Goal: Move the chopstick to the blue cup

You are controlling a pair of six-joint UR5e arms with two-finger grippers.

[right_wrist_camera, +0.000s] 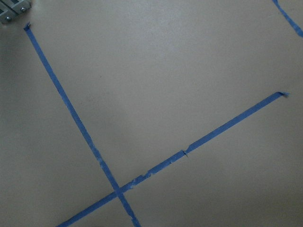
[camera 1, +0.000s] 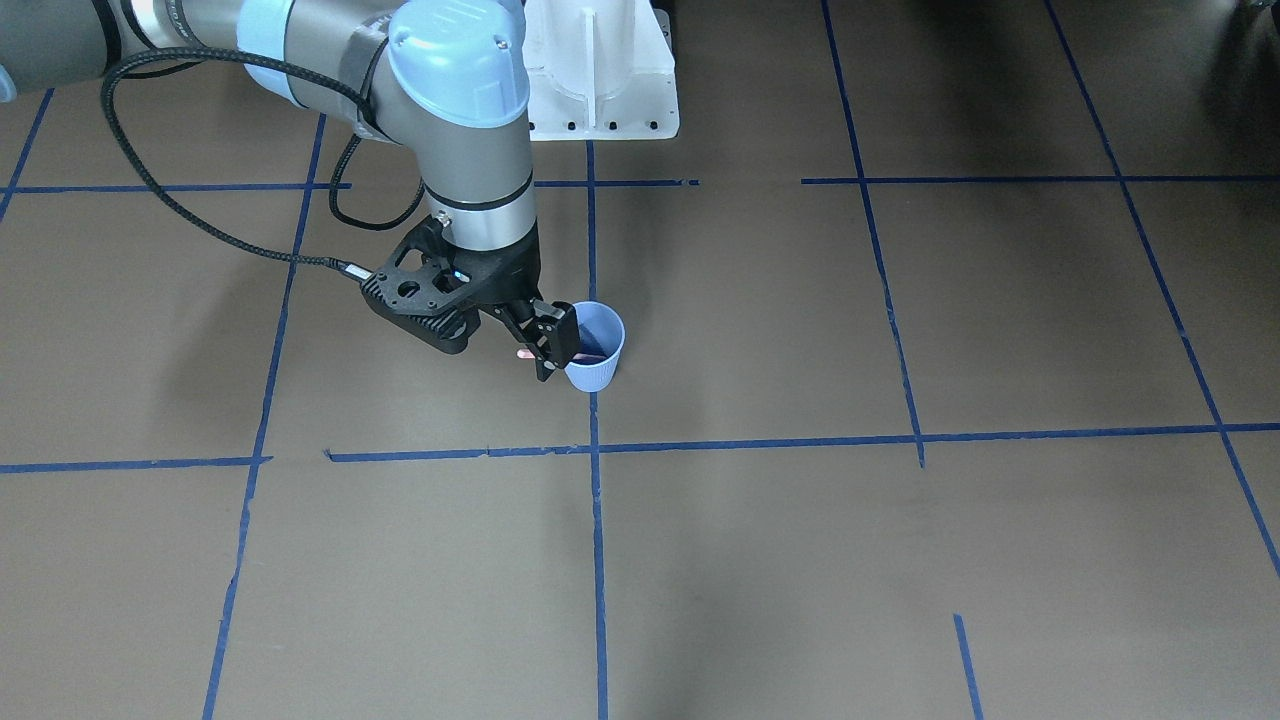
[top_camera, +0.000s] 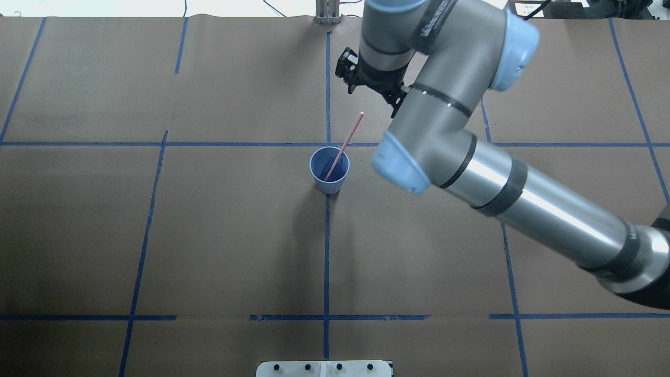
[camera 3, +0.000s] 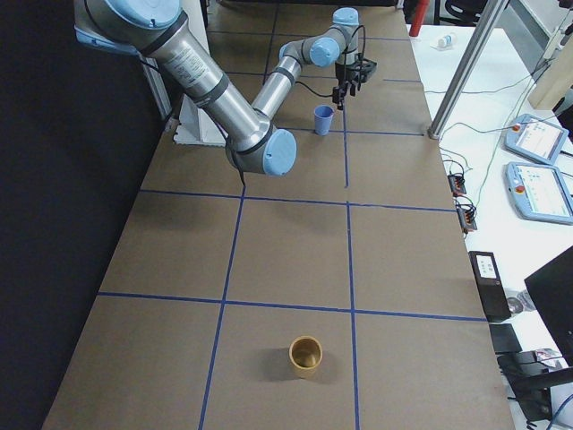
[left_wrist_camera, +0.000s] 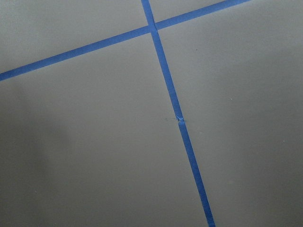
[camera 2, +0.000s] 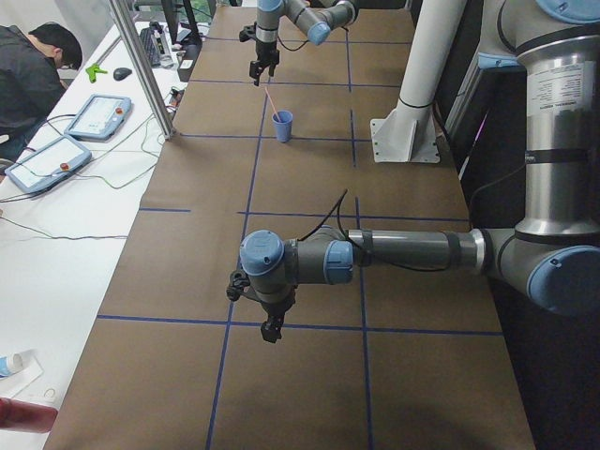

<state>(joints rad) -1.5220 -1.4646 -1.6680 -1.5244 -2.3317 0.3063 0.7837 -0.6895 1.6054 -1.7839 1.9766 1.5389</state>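
1. surface (top_camera: 209, 235): brown paper covering marked with blue tape lines. it carries the task's things near the centre line.

2. right arm (top_camera: 523, 193): extended across the surface, wrist pointing down just beyond the blue cup. the left arm (camera 2: 412, 251) is parked low at the other end of the surface, well apart from the work. its left hand (camera 2: 272, 328) shows only in the side view, so its state cannot be told.

3. right hand (camera 1: 552, 350): positioned just beside the cup rim, at the upper end of the chopstick. in the front-facing view a short pink tip shows on the far side of the fingers from the cup. the fingers stand parted and do not clamp the stick.

4. blue cup (top_camera: 319, 167): upright on the centre tape line. a tan cup (camera 3: 306, 356) stands well apart at the other end and is not involved.

5. chopstick (top_camera: 345, 144): lower end inside the blue cup, shaft tilted over the rim, upper end up near the right hand.

step in hand (judgement): the insertion is essentially made, and the release and withdrawal stage applies.

next move (judgement): keep the fingers parted and raise the hand straight up, clear of the upper end. avoid any sideways drag, because the cup looks light and the long, tilted stick could lever it over.
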